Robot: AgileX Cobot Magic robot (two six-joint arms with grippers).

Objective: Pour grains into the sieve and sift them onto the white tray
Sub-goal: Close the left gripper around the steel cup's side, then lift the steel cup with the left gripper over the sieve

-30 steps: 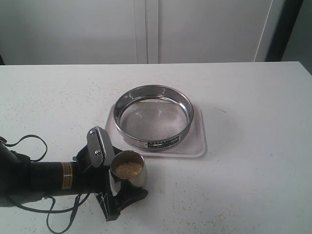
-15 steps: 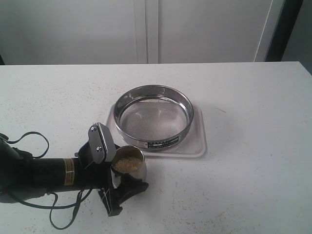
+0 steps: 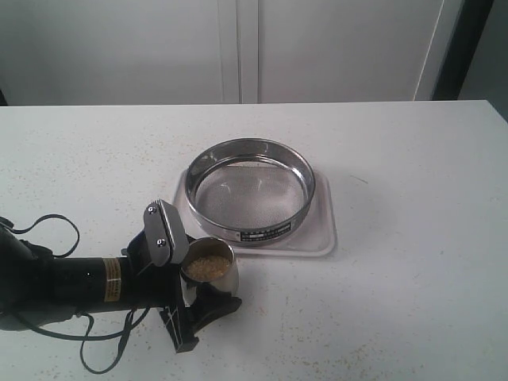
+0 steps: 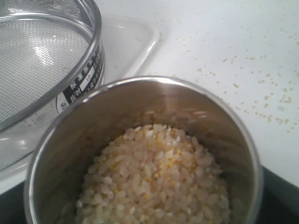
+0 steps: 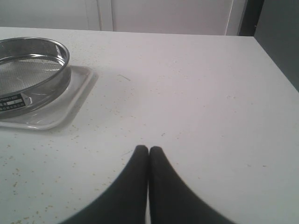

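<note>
Grains in steel cup, left tool clamped on it.
Cup near front edge of tabletop; sieve sits on white tray just beyond; right tool pinched closed.

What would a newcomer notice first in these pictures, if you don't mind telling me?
The eye lands on a steel cup of mixed yellow and whitish grains, gripped by the left end effector at the lower left of the exterior view. Just beyond it, the shiny sieve sits empty on the white tray, mid-scene.
</note>
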